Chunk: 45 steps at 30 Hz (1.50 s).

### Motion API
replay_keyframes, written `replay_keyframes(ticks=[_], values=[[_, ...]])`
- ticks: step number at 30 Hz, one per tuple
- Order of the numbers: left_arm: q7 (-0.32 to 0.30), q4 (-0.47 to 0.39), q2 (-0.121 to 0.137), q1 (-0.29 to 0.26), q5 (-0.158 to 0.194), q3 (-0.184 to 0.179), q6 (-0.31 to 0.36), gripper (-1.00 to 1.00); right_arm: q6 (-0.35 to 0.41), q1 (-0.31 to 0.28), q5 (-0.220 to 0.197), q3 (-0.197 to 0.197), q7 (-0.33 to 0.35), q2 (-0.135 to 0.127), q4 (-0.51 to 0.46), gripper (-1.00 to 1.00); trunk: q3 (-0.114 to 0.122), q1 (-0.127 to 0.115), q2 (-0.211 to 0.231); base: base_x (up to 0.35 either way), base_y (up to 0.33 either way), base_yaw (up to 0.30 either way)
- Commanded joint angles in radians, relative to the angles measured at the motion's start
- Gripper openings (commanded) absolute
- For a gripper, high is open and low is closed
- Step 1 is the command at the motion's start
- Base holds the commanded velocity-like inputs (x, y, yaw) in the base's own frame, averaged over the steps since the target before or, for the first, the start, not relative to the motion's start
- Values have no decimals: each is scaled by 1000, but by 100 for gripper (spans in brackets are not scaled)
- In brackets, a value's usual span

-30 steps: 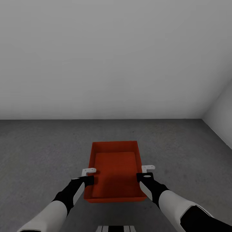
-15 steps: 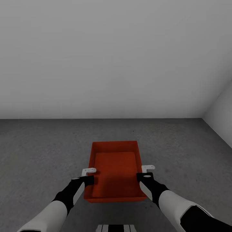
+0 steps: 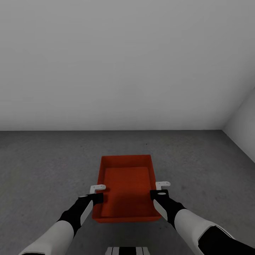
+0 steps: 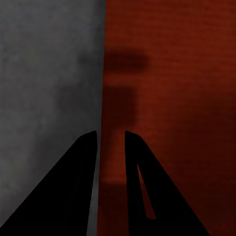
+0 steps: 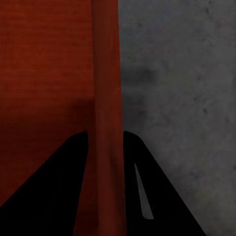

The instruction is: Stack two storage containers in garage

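One orange-red storage container [image 3: 126, 187], open-topped and empty, sits low over the dark grey garage floor [image 3: 42, 166] straight ahead of me. My left gripper [image 3: 98, 193] is shut on its left side wall, with the thin wall [image 4: 104, 98] running between the black fingers [image 4: 73, 182]. At the opposite side my right gripper [image 3: 159, 190] is shut on the right wall [image 5: 105, 73], one finger inside the box and one outside. Whether the container touches the floor I cannot tell.
A plain white-grey wall [image 3: 124, 63] stands ahead, and a second wall [image 3: 245, 120] meets it in a corner at the right. Speckled floor stretches to both sides of the box. My base [image 3: 125, 250] shows at the lower edge.
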Motion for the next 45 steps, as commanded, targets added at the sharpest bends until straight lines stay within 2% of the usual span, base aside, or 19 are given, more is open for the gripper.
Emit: replay_keyframes(ticks=[1,31,32,33,45], values=[[73,-52,-2,0,-15,8,6,-100,9,0,-15,14,-68,6,2,-100,-1,0,0,0,0,0],[74,-50,-3,0,-17,8,6,-100,11,0,-8,15,-60,6,2,-100,-1,0,0,0,0,0],[74,-49,-3,0,-17,8,6,100,13,0,-8,15,-60,6,2,-100,-1,0,0,0,0,0],[74,-47,-3,0,-13,7,6,100,15,0,-9,15,-60,6,3,100,-1,0,0,0,0,0],[74,-48,-2,0,-16,7,6,100,10,0,-8,17,-58,6,2,100,-1,0,0,0,0,0]])
